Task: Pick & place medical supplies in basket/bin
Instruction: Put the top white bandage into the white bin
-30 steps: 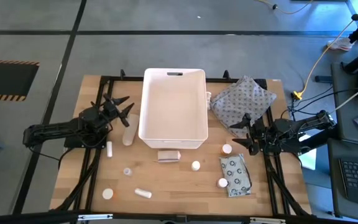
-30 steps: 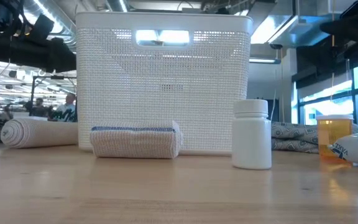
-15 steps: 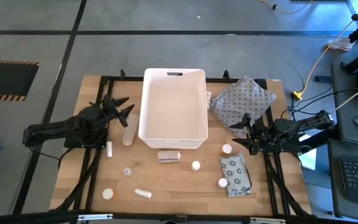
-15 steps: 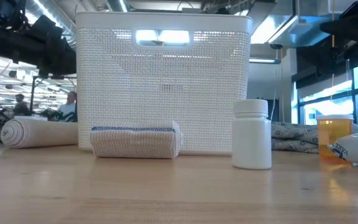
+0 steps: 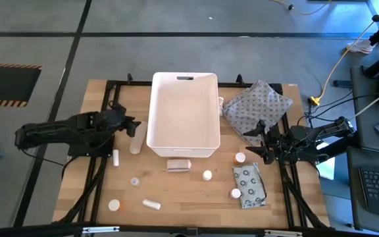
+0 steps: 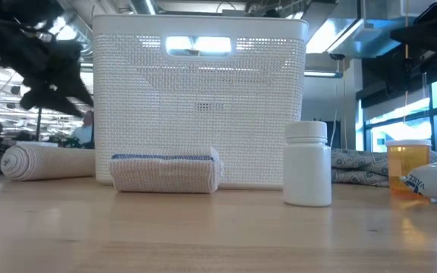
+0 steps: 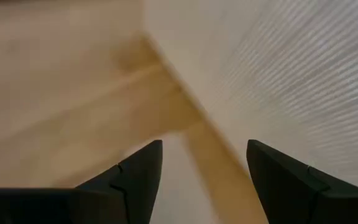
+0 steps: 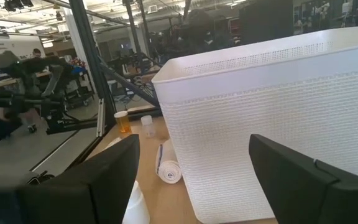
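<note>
Basket: the white tub (image 5: 183,115) is set at the middle of the table (image 5: 196,204), its long axis running from the near edge to the far edge, the handle slot in the far short wall; nothing is seen inside it.
Bandage roll by the left wall: a tan roll (image 5: 135,141) is laid just beside the tub's left wall, its long axis roughly parallel to that wall.
Bandage at the near wall: a second tan roll (image 5: 178,164) is laid crosswise just in front of the tub's near short wall.
Bottles: a white bottle (image 6: 308,164) is stood upright near the tub's near right corner; an orange vial (image 6: 407,167) is stood further right; other small bottles are scattered on the near part of the table.
Grey packet: the ring-printed packet (image 5: 249,185) is laid flat at the near right.
Cloth bundle: the dotted bundle (image 5: 257,105) is set against the tub's right side.
Left gripper: the left gripper (image 5: 127,124) is held just beside the tub's left wall, above the first roll, fingers apart; the wrist view is blurred, so what lies below is uncertain.
Right gripper: the right gripper (image 5: 254,141) is parked right of the tub, fingers spread, holding nothing.
</note>
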Robot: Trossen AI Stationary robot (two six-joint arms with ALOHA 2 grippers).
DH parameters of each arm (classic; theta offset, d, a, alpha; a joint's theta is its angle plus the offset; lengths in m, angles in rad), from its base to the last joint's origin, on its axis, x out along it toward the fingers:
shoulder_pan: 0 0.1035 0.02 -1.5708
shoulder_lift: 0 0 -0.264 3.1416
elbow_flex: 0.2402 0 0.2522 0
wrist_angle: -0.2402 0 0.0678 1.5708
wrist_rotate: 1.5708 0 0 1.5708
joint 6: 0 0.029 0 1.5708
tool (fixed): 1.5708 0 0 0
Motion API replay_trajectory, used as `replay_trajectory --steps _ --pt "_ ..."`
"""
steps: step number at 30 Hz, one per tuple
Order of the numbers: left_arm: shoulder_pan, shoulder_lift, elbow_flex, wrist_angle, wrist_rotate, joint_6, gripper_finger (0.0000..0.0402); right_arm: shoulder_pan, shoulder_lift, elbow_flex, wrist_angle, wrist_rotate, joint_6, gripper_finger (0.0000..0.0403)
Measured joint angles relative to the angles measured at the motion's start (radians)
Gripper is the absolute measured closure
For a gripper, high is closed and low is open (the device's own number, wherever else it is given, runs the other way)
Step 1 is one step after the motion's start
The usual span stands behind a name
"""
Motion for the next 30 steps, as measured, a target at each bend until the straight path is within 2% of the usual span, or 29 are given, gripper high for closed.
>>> replay_trajectory --steps 6,12,17,21,25,30 --pt "0.000 0.164 0.000 0.006 0.102 -0.065 0.0182 0.000 0.000 0.000 -0.002 0.000 0.000 0.0098" --pt "0.000 0.300 0.000 0.006 0.126 -0.101 0.0183 0.000 0.000 0.000 -0.003 0.000 0.000 0.0098" --pt "0.000 0.385 0.000 0.017 0.195 -0.117 0.0185 0.000 0.000 0.000 -0.014 0.000 0.000 0.0098" --pt "0.000 0.442 0.002 0.044 0.199 -0.116 0.0192 0.000 0.000 0.000 -0.018 0.000 0.000 0.0098" --pt "0.001 0.480 0.003 0.077 0.224 -0.102 0.0213 0.000 0.000 0.000 -0.018 0.000 -0.002 0.0098" --pt "0.000 0.497 0.003 0.126 0.297 0.015 0.0262 0.000 0.000 0.000 -0.017 -0.001 -0.018 0.0098"
